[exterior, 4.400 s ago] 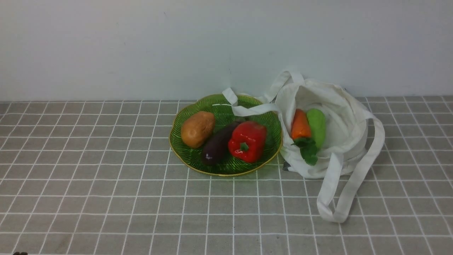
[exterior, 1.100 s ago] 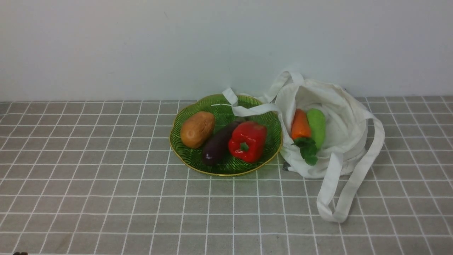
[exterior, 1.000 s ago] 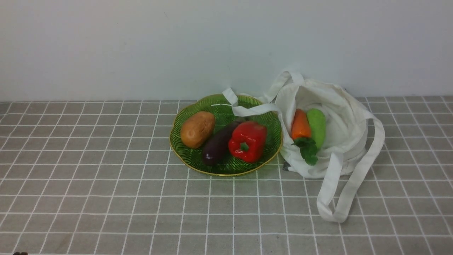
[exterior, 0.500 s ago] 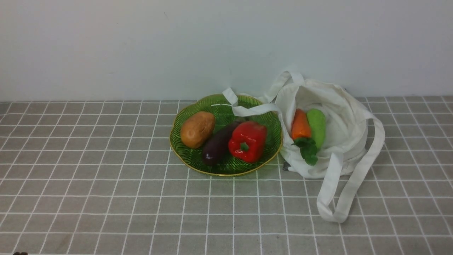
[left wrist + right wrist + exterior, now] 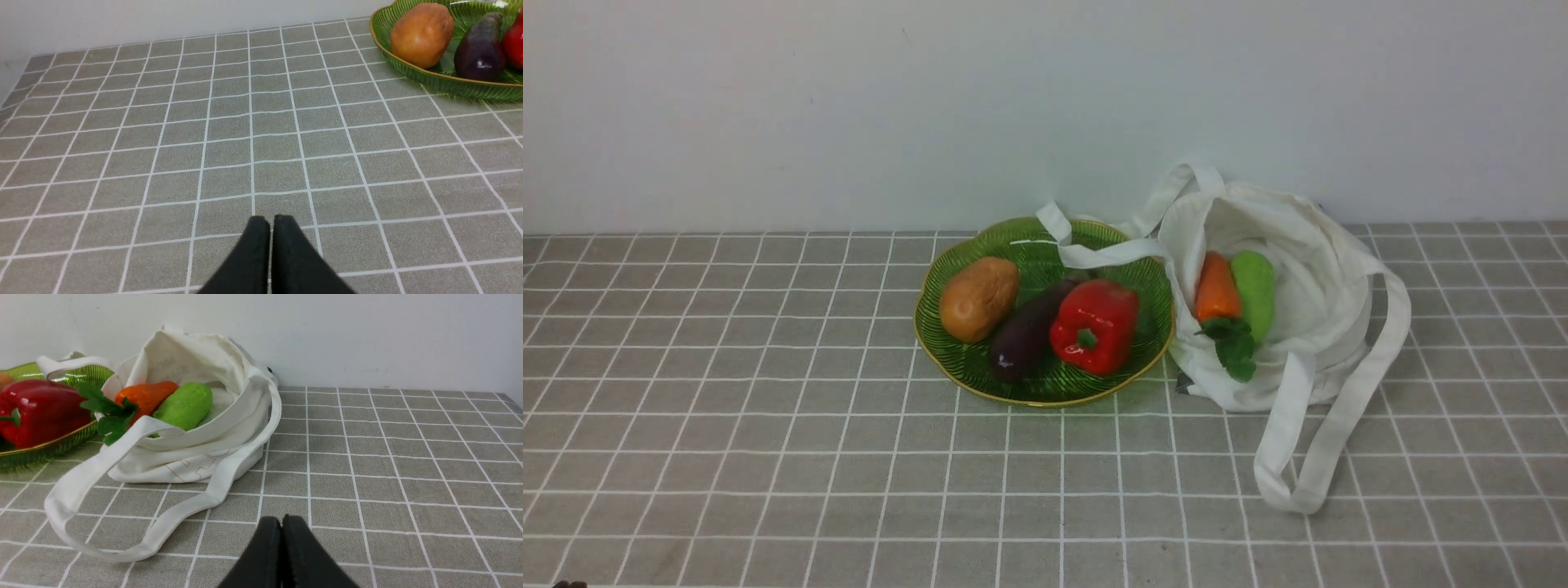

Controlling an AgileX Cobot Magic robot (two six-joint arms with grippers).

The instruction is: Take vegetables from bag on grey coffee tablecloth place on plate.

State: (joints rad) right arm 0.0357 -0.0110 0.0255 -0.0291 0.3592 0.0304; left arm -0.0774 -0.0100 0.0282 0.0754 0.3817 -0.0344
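Inside the white bag (image 5: 1298,327) lie a carrot (image 5: 1218,287) and a green vegetable (image 5: 1254,294), while the left gripper (image 5: 271,222) and right gripper (image 5: 284,522) both have their jaws closed, holding nothing.

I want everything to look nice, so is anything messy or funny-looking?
Yes, a bit: one flat white strap of the soft white cloth bag flops over the shiny green plate, where food goes. Nothing looks spilled or broken.

left hand (image 5: 271,222): black, tapered fingertips | right hand (image 5: 284,522): black, tapered fingertips
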